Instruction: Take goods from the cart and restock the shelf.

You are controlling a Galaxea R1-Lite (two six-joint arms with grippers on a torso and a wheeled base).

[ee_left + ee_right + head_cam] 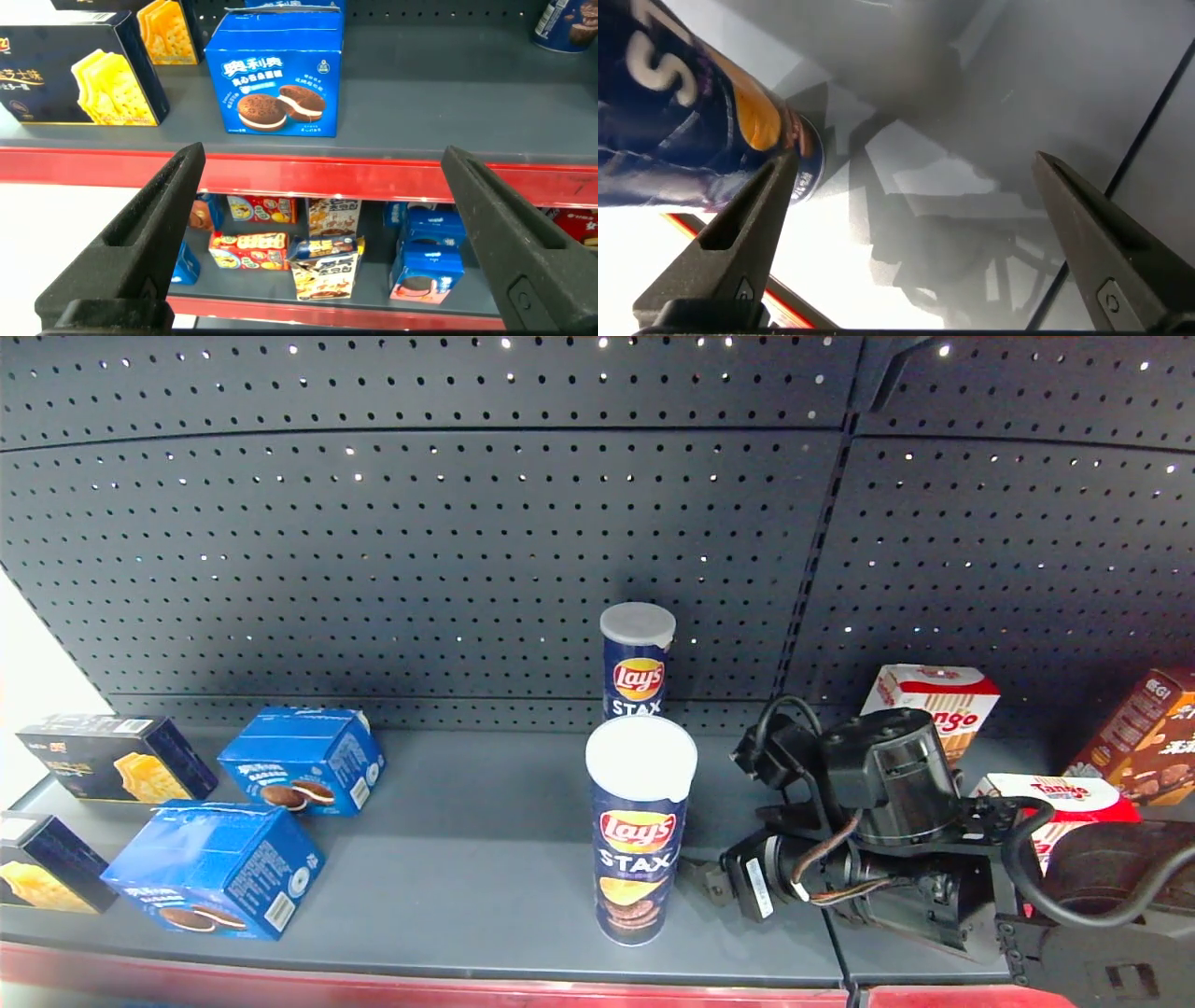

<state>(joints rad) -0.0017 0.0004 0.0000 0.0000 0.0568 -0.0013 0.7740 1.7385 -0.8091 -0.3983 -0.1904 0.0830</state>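
A: Where was the can?
B: Front can (640,831) stood upright on the shelf (467,859), near the front edge. Back can (637,663) stood right behind it, by the back panel.
A: Right gripper?
B: Right gripper (915,168) was spread wide with nothing between the fingers, low over the shelf and just beside the front can's base. Couldn't tell if one finger touched it.
A: Left one?
B: Left gripper (322,159) was wide open too, and empty. It sat out in front of the shelf's red edge, facing a cookie box (276,79).
A: Progress?
B: My read: two cans were on the shelf and both grippers were empty, so that placement looked finished. Bare shelf lay between the cookie box and the cans, so more stock probably belonged there. Couldn't tell how much was left in the cart.
A: What remained?
B: Likely pulling the right arm clear without tipping the front can, which was tall and close to the edge. After that, another trip to the cart.
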